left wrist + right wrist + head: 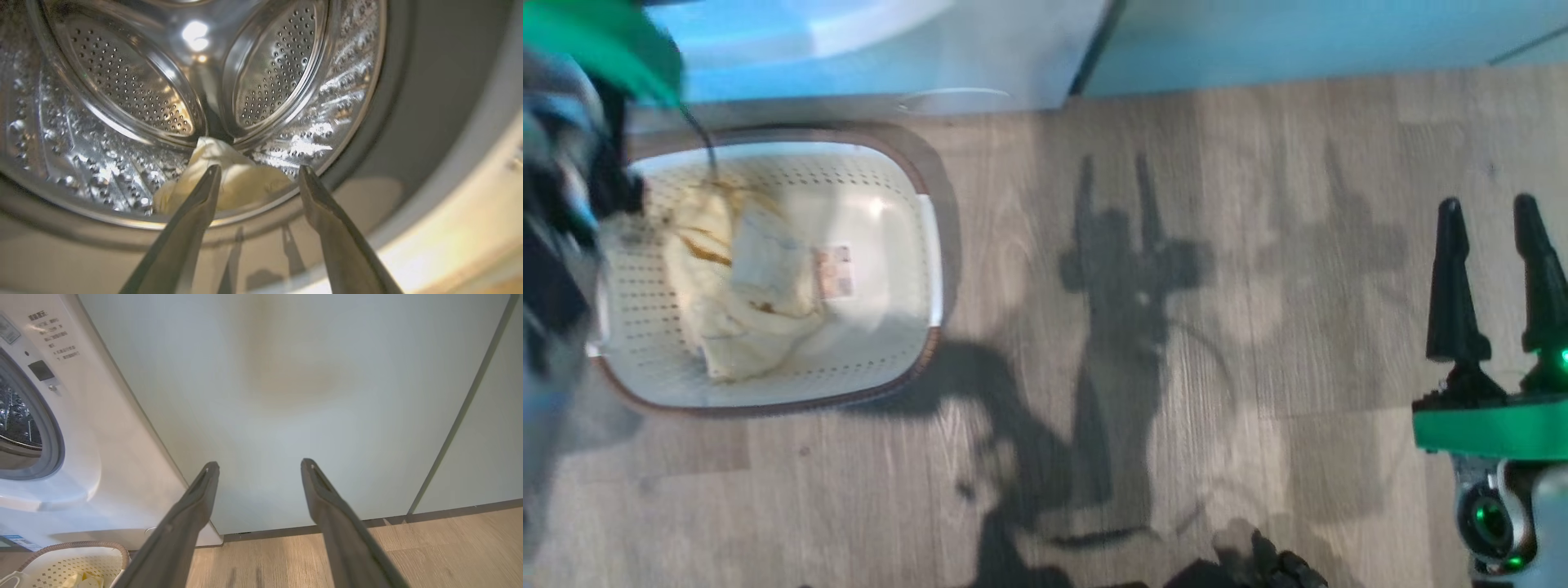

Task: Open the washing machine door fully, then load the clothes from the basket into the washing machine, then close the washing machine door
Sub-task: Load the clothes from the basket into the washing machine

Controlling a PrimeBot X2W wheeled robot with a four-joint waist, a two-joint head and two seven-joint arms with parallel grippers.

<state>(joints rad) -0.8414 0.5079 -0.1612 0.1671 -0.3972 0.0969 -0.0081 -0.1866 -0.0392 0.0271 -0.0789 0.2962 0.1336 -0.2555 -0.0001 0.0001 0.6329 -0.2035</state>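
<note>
1. The left pincer (259,173), rising from the bottom centre of its wrist view, stood spread with nothing between its fingers, aimed into the open drum mouth.
2. Just beyond its tips, at lower centre, one piece of the clothes (245,183) lay pale yellow near the front of the steel drum (122,90) — inside, but only just. Whether a finger brushed it could not be told.
3. The right pincer (1488,204), at the right edge of the head view, was likewise spread and empty. It hung over the wooden floor (1176,343) and, in its own view, faced a pale cabinet panel (306,375).
4. The basket (768,406) sat at the left of the head view, close before the washing machine (102,428), with a heap (743,286) of pale fabric in its left half.
5. Loading looked partway done. The dropped piece probably wanted a nudge deeper, so the door seal would not catch it.
6. The next fetch would go best with the left pincer drawn straight back clear of the grey rim, then lowered on the heap's middle — pinching a thick fold, away from the perforated wall.
</note>
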